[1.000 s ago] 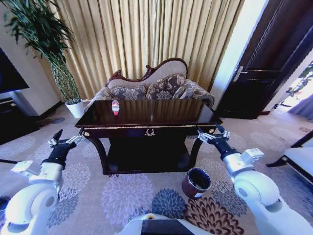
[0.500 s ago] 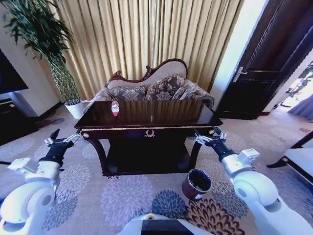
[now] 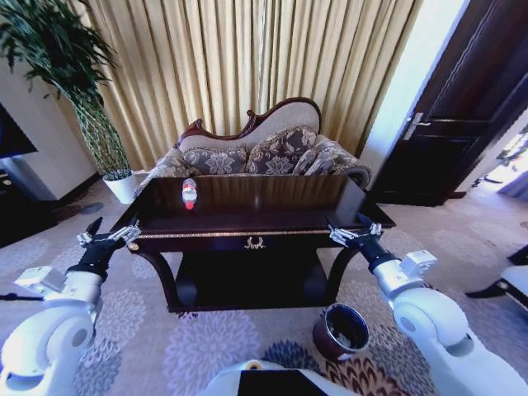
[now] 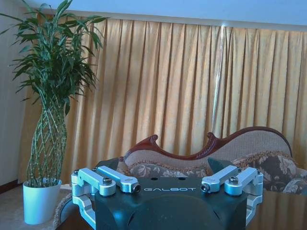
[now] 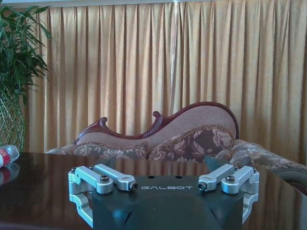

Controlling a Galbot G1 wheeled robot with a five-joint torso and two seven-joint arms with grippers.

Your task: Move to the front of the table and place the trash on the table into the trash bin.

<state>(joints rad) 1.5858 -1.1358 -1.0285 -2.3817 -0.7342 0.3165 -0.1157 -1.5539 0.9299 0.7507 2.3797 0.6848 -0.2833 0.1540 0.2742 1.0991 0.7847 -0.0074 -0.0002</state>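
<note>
The dark glossy table (image 3: 247, 221) with gold trim stands straight ahead. On its far left part lies the trash, a clear plastic bottle (image 3: 189, 194) with a red label; the right wrist view catches the bottle (image 5: 5, 155) at the edge of the tabletop (image 5: 48, 184). The round maroon trash bin (image 3: 341, 331) sits on the carpet by the table's front right leg. My left gripper (image 3: 109, 237) (image 4: 169, 187) hovers open at the table's front left corner. My right gripper (image 3: 355, 233) (image 5: 165, 186) is open at the front right corner, above the bin.
A carved sofa (image 3: 256, 148) with patterned cushions stands right behind the table, before gold curtains. A tall plant in a white pot (image 3: 124, 186) (image 4: 41, 201) stands at the back left. A dark door (image 3: 462, 107) is on the right. Flowered carpet surrounds the table.
The whole view has shifted: the table is nearer and larger, and the bin sits lower in the picture. Both arms hold the same raised pose with open fingers.
</note>
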